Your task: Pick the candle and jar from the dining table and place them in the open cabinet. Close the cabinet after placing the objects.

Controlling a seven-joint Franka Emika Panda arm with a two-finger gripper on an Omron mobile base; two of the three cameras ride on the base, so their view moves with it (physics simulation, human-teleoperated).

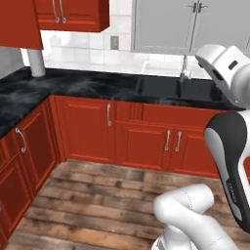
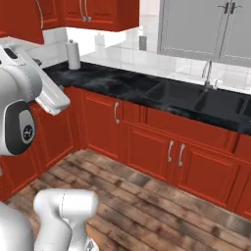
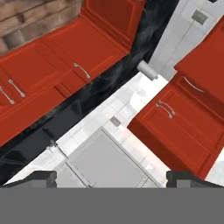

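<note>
Your gripper (image 3: 112, 177) hangs with jaws spread wide, holding nothing, only its fingertips (image 3: 41, 178) peeking up. Beyond lie the black counter (image 1: 73, 85) and sink (image 2: 196, 100); the red cabinet (image 1: 73, 14) above is cut off by the frame.

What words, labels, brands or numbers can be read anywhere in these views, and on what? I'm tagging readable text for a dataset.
None can be read.
The dark arm cover carries a faint vertical marking, too small and blurred to read.
The round joint cap bears a small pale mark, also illegible.
The red cabinets, black counter, wall outlet and paper towel roll show no writing.
</note>
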